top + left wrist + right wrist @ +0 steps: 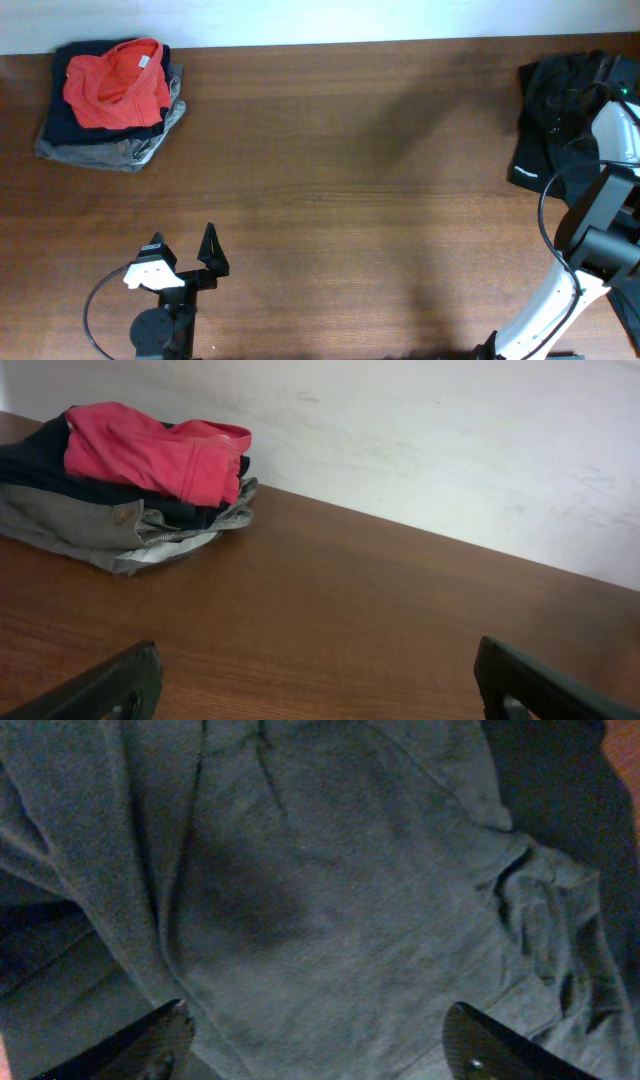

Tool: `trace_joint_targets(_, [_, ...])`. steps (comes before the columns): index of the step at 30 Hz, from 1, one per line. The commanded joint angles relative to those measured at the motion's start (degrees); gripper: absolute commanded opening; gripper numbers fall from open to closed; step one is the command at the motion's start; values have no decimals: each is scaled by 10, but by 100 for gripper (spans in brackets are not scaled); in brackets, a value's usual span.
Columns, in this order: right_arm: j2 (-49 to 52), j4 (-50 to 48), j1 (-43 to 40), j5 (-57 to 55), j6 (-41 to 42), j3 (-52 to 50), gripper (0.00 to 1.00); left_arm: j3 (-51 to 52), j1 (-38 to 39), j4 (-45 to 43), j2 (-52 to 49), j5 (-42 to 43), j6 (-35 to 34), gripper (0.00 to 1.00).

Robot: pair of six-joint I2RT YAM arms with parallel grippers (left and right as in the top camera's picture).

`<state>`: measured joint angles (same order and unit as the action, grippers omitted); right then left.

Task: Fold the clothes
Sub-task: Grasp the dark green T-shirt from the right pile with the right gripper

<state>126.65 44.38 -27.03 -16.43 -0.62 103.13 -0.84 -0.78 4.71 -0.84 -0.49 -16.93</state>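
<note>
Hovering over the black clothes at the overhead's upper right, your right gripper stands wide, gripping nothing; pinching too deep may bunch several layers together. Your left gripper, lower left, is fully spread and empty.

Table: we see brown wood grain.
Stack: we find folded garments at the far left corner.
Red garment: on top, above navy and gray layers.
Wall: white, behind.
</note>
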Motion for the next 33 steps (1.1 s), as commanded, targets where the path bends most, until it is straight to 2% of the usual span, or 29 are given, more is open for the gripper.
trace_joint_targets(1, [3, 5, 2, 4, -13, 10, 80, 3, -3, 1, 4, -2, 7, 99])
trace_joint_targets(5, [3, 34, 2, 8, -30, 10, 80, 3, -3, 1, 4, -2, 7, 99])
trace_joint_targets(11, [3, 85, -12, 21, -99, 7, 77, 3, -3, 1, 4, -2, 7, 99])
trace_joint_targets(15, [3, 110, -27, 29, -101, -1, 78, 3, -3, 1, 4, -2, 7, 99])
trace_joint_targets(25, [3, 115, -30, 29, -125, -30, 78, 3, -2, 1, 4, -2, 7, 99])
trace_joint_targets(33, [3, 105, -32, 25, -157, -58, 72, 3, -3, 1, 4, -2, 7, 99])
